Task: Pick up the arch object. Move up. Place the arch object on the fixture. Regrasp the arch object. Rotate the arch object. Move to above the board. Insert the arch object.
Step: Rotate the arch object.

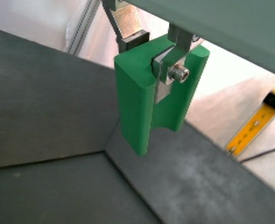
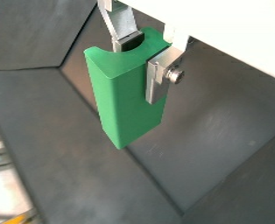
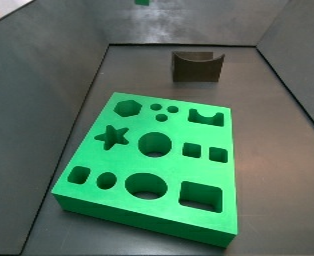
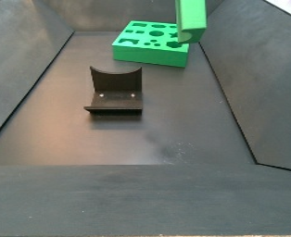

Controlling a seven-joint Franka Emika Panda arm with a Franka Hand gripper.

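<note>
My gripper (image 1: 151,57) is shut on the arch object (image 1: 146,105), a bright green block that hangs upright between the silver fingers (image 1: 168,70), well above the dark floor. Both wrist views show this; in the other the gripper (image 2: 144,59) holds the arch object (image 2: 119,101) by its upper end. In a side view the arch object (image 4: 192,18) hangs high, well away from the board (image 4: 142,57), and the gripper itself is cut off by the frame edge. The fixture (image 4: 115,90) stands empty on the floor, also seen behind the board (image 3: 126,163) as the fixture (image 3: 196,65).
Dark sloping walls (image 4: 31,65) enclose the floor on all sides. A yellow and black strip (image 1: 257,118) lies outside the enclosure wall.
</note>
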